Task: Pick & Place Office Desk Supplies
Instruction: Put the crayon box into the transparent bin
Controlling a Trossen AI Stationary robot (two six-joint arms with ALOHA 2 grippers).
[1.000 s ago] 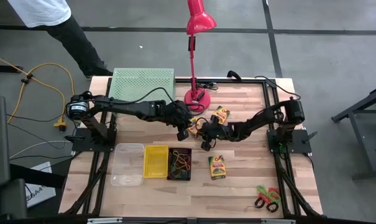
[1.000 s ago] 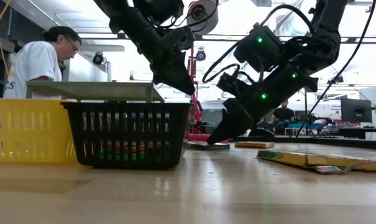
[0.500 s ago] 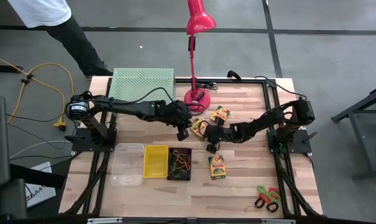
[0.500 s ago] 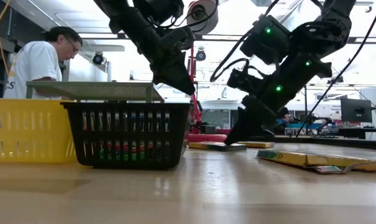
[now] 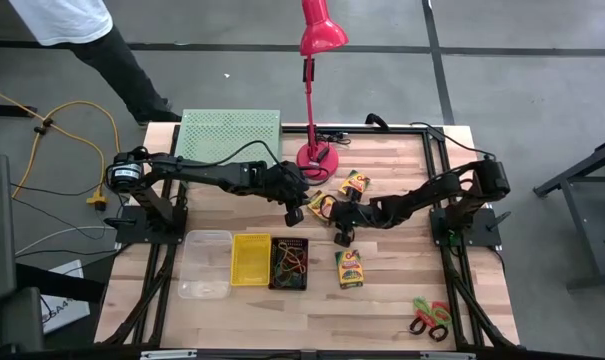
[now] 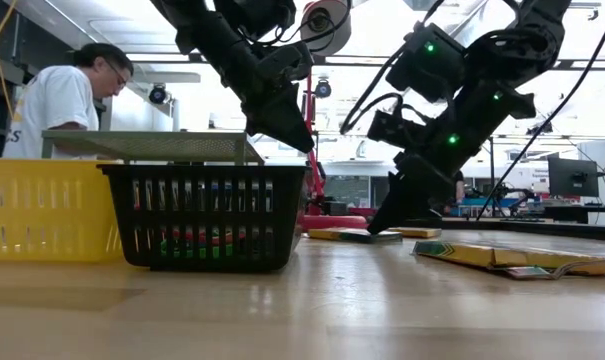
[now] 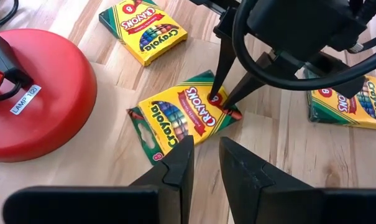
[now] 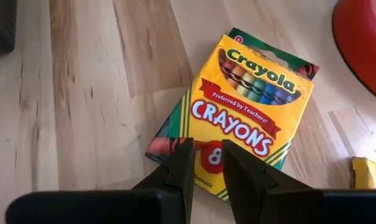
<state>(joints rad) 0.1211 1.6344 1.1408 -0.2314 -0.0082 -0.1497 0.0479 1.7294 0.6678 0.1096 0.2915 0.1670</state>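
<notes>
A yellow crayon box [image 8: 238, 118] with a green edge, a red banner and a row of printed crayons lies flat and askew on the pale wooden table [image 8: 82, 93]. The right gripper [image 8: 206, 163] hangs just over the box's near end, its two dark fingers [image 8: 178, 168] standing a narrow gap apart with nothing between them. A curved red edge [image 8: 362, 43] shows in one corner, a yellow corner [image 8: 369, 173] at one border, and a dark object [image 8: 1, 25] at the opposite corner.
</notes>
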